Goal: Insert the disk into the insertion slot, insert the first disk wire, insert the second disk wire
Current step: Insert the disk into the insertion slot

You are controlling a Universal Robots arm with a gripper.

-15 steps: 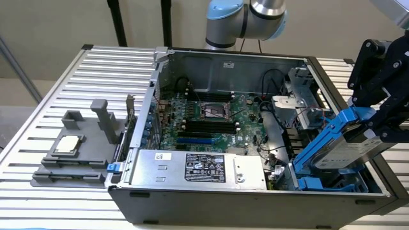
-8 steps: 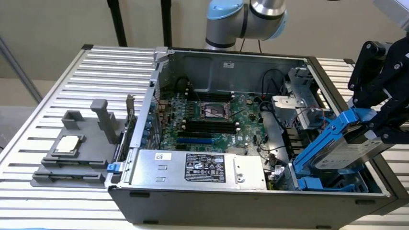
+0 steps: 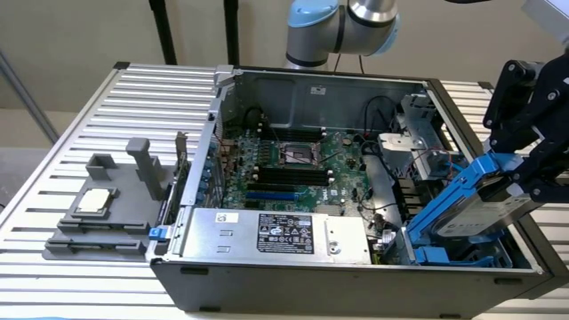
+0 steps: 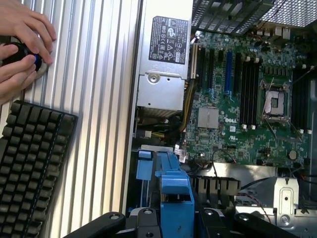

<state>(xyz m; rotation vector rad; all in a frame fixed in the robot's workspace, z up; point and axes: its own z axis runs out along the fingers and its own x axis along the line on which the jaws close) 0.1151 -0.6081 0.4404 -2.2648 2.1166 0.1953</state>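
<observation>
The disk (image 3: 487, 208) is gripped by the tool (image 3: 526, 179) and held tilted over the insertion slot (image 3: 442, 256); no step is completed yet.

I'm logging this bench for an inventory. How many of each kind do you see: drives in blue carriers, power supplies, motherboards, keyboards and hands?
disk in its blue carrier: 1
power supply: 1
motherboard: 1
keyboard: 1
hands: 2, upper hand and lower hand
Total: 6
</observation>
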